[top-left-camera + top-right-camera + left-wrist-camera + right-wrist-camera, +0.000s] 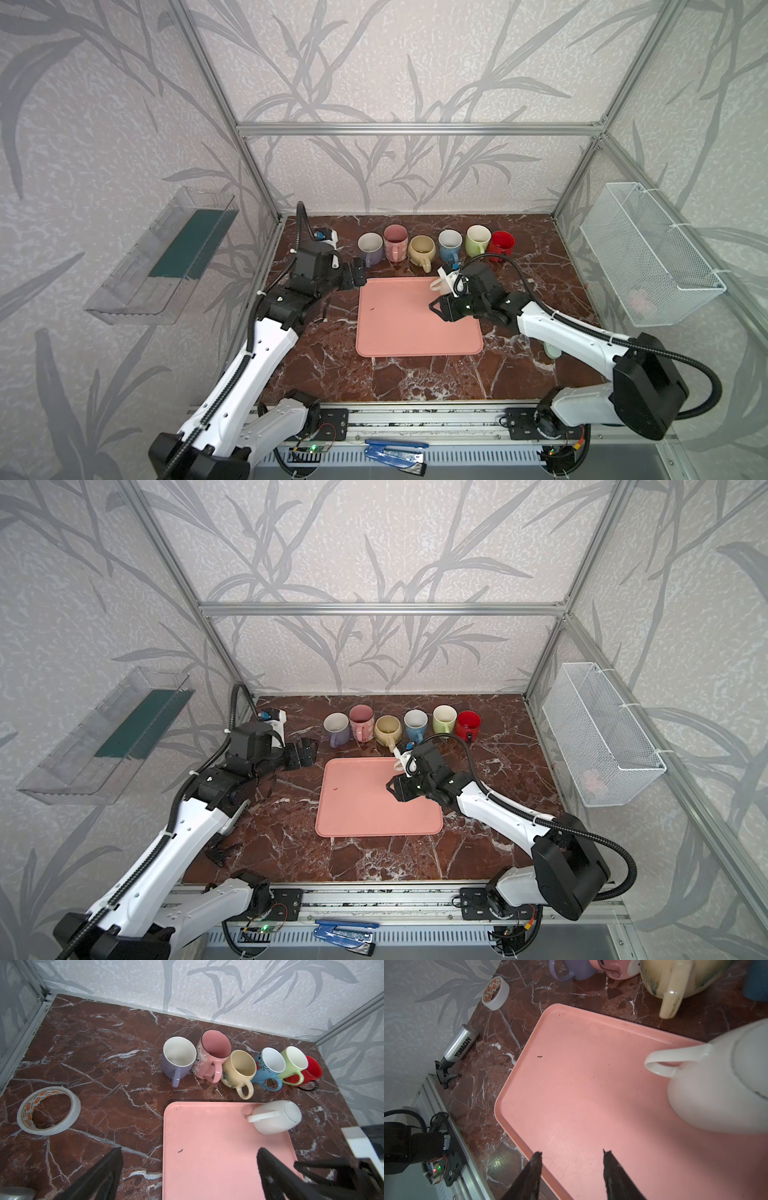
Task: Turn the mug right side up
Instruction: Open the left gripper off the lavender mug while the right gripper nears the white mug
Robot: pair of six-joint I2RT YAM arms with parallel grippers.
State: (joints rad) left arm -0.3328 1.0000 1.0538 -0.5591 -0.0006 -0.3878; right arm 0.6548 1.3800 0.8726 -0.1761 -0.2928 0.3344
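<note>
The white mug (274,1116) rests tipped over at the far right corner of the pink tray (207,1157). Its base shows, its handle points toward the tray's middle, and its mouth is hidden. In both top views most of it is hidden by the right wrist. My right gripper (572,1152) (435,308) hovers open over the tray just in front of the mug, with nothing between its fingers. By the tray's far left corner, my left gripper (190,1149) (356,276) stands wide open and empty.
Several coloured mugs (432,247) stand upright in a row behind the tray. A tape roll (48,1110) and a silver can (460,1043) lie on the marble at the left. A wire basket (648,253) hangs on the right wall and a clear bin (166,253) on the left wall.
</note>
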